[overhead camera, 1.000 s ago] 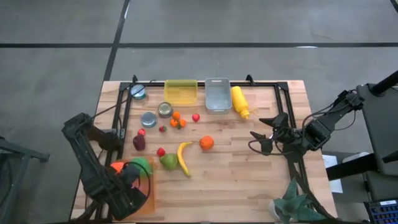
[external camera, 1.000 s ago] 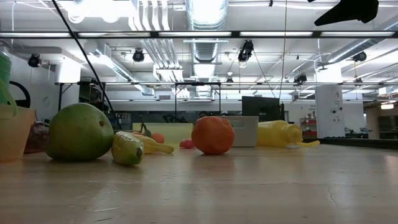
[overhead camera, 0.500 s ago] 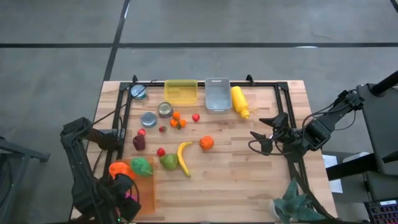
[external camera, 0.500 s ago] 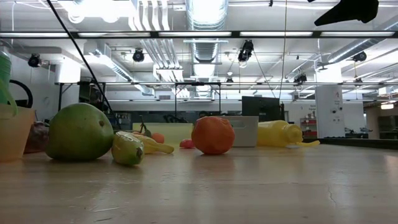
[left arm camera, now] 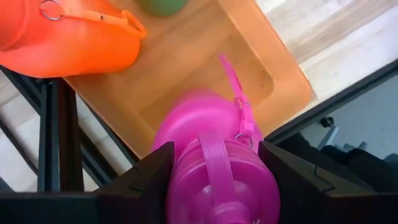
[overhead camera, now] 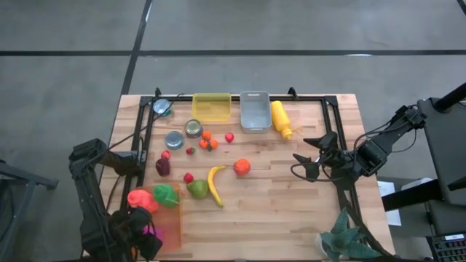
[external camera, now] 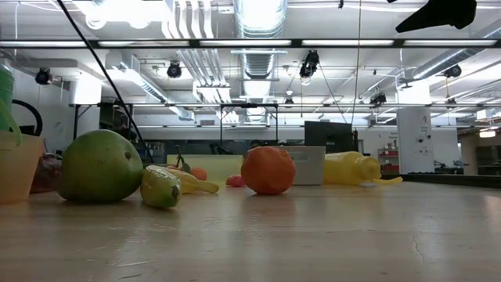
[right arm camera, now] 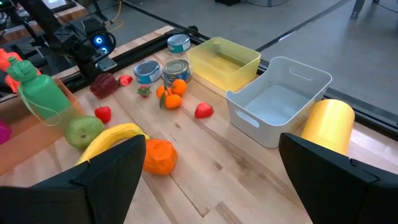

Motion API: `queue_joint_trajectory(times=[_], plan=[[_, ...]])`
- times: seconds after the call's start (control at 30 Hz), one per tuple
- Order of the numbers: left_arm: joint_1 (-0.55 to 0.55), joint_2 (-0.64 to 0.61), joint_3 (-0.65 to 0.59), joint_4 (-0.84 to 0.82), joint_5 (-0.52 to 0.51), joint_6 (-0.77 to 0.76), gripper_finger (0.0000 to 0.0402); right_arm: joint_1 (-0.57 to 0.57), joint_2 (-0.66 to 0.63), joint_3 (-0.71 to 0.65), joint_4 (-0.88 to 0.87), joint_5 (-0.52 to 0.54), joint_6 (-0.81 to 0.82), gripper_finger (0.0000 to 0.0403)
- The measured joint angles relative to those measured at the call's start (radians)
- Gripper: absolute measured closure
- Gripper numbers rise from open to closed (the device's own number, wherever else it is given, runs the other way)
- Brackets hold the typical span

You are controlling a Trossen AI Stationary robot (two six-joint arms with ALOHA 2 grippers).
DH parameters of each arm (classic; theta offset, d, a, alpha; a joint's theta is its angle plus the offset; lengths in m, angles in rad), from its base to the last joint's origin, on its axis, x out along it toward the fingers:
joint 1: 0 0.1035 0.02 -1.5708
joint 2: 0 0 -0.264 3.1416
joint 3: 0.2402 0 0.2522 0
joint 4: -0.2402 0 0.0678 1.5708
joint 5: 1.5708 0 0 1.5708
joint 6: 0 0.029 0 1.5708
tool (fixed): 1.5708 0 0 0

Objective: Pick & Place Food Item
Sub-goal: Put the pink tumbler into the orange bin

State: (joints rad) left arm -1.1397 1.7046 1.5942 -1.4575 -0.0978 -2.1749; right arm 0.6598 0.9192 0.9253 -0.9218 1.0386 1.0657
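A pink bottle (left arm camera: 214, 168) is being pinched between the two dark fingers (left arm camera: 146, 180) of the left gripper (overhead camera: 144, 234), which is hanging at the near left corner of the table (overhead camera: 291, 211), over the near end of an orange tray (left arm camera: 186, 68). An orange bottle (overhead camera: 140, 199) and a green bottle (overhead camera: 166, 194) are being kept at the far end of that tray. The food is lying well apart from the left gripper, toward the middle of the table: a green pear (overhead camera: 197, 189), a banana (overhead camera: 215, 184) just beside it, an orange (overhead camera: 242, 167) and several small red and orange fruits near two tins (overhead camera: 183, 134). The right gripper (overhead camera: 314, 154) is being held spread and empty above the table's right side, near a yellow mustard bottle (overhead camera: 281, 118); a white bin (overhead camera: 254, 110) and a yellow bin (overhead camera: 212, 107) are standing at the far edge. The chief risk, it is judged, is that the pink bottle is being carried close to the table's edge: a slipping grip on its smooth round body could let it be dropped off the table or onto the other bottles. A bottle, not a food item, is being handled, so the task could be left unserved. If the pear is reached for next, the banana could be nudged, and round fruit could be sent rolling.
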Motion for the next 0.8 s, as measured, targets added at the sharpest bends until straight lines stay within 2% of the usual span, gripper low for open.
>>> queue_joint_trajectory(times=[0.5, 0.8], plan=[[-0.029, 0.0, -0.062, 0.05, 0.011, -0.078, 0.0186, 0.0, 0.0, 0.0, 0.0, 0.0, 0.0, 0.0039], [-0.03, 0.0, -0.062, 0.074, 0.004, -0.078, 0.0111, 0.0, 0.0, 0.0, 0.0, 0.0, 0.0, 0.0039]])
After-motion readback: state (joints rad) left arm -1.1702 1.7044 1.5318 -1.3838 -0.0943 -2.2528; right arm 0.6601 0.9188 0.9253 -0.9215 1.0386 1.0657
